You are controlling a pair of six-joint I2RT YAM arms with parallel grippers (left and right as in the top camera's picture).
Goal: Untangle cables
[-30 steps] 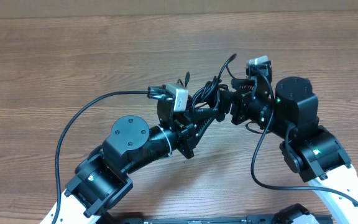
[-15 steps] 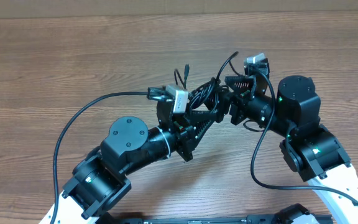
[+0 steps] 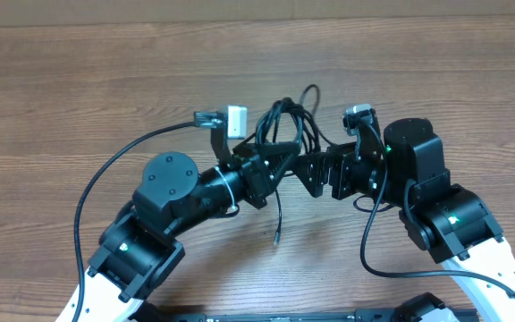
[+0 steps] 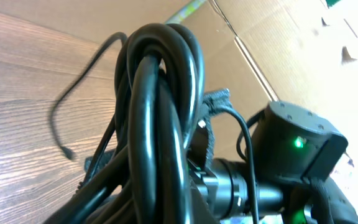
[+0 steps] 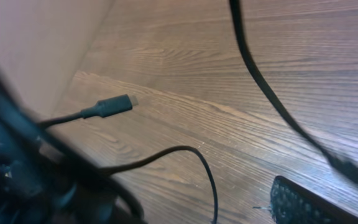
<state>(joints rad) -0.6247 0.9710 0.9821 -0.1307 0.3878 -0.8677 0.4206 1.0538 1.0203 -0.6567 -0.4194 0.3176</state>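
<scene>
Shifted left, the cables (image 3: 286,118) sit clamped in the left gripper (image 3: 286,152).

The two arms meet near the middle of the counter (image 3: 79,80), with the left end effector (image 3: 278,157) just left of the right end effector (image 3: 313,172), their tips facing each other and close together. The cables (image 3: 286,114) are bundled at the left end effector's tip, their loops on the far side of both arms, and one loose strand (image 3: 277,215) trails toward the near side. In the right wrist view, a plug end (image 5: 109,106) shows at the left above the counter, and a second strand (image 5: 260,81) runs from top centre down to the right.
</scene>
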